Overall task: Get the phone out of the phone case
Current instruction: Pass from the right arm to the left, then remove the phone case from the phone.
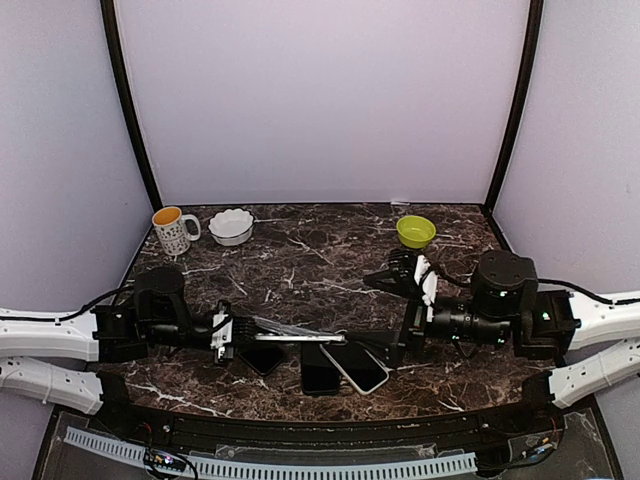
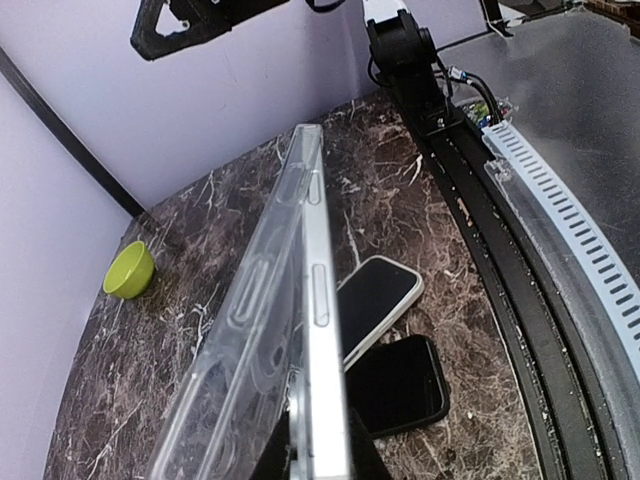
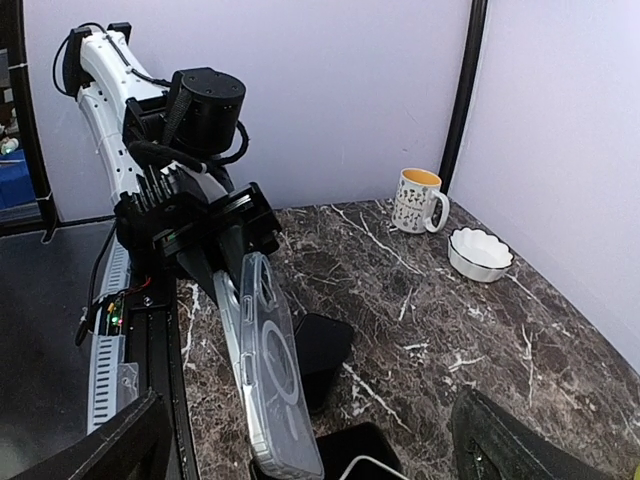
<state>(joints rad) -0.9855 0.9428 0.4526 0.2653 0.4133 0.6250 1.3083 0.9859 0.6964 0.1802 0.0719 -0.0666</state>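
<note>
My left pincer was clamped narrow on one end of a clear case. It held the case on edge above the desk, with the long side reaching across toward my right pincer. I could see the marble through the case.

My right pincer stood wide and held nothing, just off the case's free end.

Below the case, between my two pincers, a white phone lay screen up on the desk. It touched a black phone beside it, and I could not tell which overlapped which. Another dark phone lay nearer my left pincer.

Well beyond my left pincer, at the desk's far edge, stood a mug and a white bowl. A green bowl sat beyond my right pincer.
</note>
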